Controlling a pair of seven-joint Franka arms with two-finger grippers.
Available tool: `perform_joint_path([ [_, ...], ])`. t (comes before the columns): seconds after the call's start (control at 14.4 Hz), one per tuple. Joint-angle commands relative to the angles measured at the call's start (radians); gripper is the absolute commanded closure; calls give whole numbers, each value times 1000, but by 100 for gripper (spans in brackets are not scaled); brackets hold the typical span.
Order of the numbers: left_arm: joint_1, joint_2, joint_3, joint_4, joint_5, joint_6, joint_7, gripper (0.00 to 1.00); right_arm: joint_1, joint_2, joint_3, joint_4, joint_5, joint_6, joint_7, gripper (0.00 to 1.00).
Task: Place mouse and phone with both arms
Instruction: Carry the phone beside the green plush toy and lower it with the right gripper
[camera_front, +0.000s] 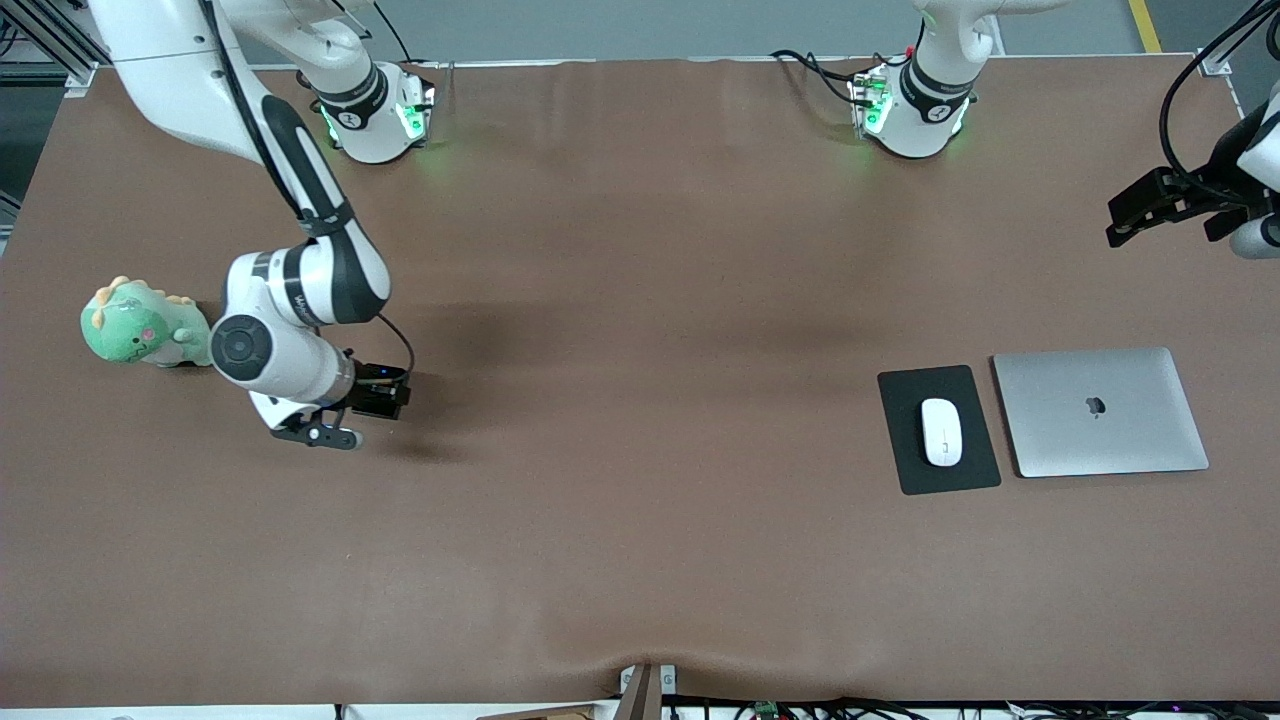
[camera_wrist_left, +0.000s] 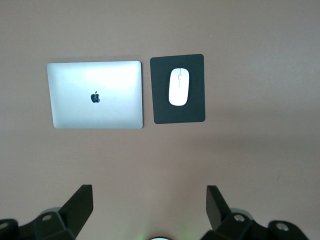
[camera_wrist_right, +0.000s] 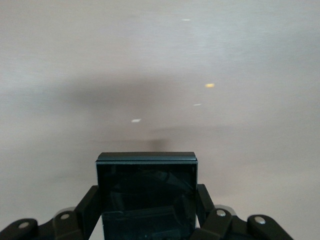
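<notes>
Front view, right gripper (camera_front: 335, 425): over bare table at 9 o'clock, beside the green plush (camera_front: 140, 322); phone not visible here.
Front view, left gripper (camera_front: 1135, 215): up in the air at 2 o'clock, over bare table.
Front view, mouse (camera_front: 941, 431): on the dark pad (camera_front: 905, 465), at 4 o'clock, just beside the laptop (camera_front: 1100, 410).
Left wrist view, left gripper (camera_wrist_left: 150, 202): fingers (camera_wrist_left: 80, 202) spread wide, holding nothing; mouse (camera_wrist_left: 179, 86), pad (camera_wrist_left: 162, 100) and laptop (camera_wrist_left: 95, 95) below.
Right wrist view, right gripper (camera_wrist_right: 146, 202): clamped on the black phone (camera_wrist_right: 146, 192).
</notes>
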Motion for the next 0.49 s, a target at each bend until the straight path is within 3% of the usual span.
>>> perform_joint_path([
  [0.0, -6, -10, 3, 0, -9, 6, 9, 0, -96, -83, 18, -102, -17, 28, -105, 100],
  [0.42, -6, -7, 2, 0, -6, 8, 0, 0, -244, -74, 20, -172, -17, 120, -300, 100],
])
